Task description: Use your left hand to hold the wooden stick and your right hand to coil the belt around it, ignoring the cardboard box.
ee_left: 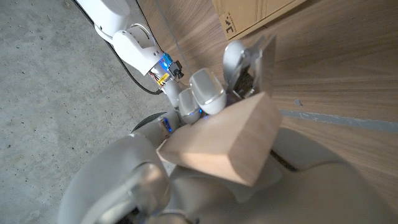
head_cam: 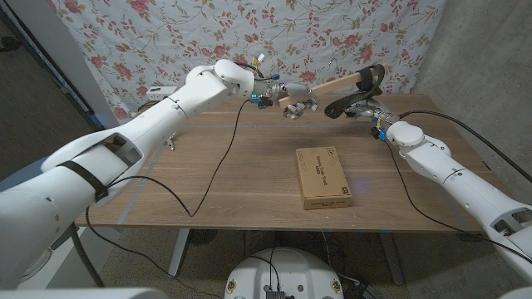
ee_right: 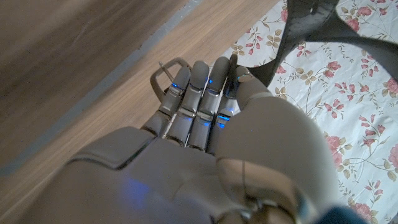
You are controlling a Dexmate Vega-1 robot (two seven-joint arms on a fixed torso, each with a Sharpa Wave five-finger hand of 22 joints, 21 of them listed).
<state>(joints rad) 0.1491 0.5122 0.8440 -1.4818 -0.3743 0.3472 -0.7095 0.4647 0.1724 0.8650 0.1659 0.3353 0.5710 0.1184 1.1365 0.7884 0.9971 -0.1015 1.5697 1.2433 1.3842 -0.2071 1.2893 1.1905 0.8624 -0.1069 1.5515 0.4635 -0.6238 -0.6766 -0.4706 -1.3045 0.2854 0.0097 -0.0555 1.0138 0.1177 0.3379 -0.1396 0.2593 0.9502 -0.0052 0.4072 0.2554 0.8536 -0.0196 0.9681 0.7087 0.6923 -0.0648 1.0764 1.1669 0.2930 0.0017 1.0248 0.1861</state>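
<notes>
My left hand (head_cam: 298, 105) grips the wooden stick (head_cam: 332, 85), fingers (ee_left: 207, 92) wrapped around its near end, above the bench (head_cam: 249, 166). My right hand (head_cam: 366, 106) pinches the belt (head_cam: 368, 80), draped over the stick's far end. Cardboard box (head_cam: 323, 177) lies well below both hands.

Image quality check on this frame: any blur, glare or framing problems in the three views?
Head view: evenly lit and sharp; the cardboard box throws only a soft shadow, and the dark belt reads clearly against the wall. Left wrist view: the wooden stick sits very close and soft-edged, the left hand blurred around it. Right wrist view: the right hand is out of focus up close; the belt overhead is a dark silhouette.
</notes>
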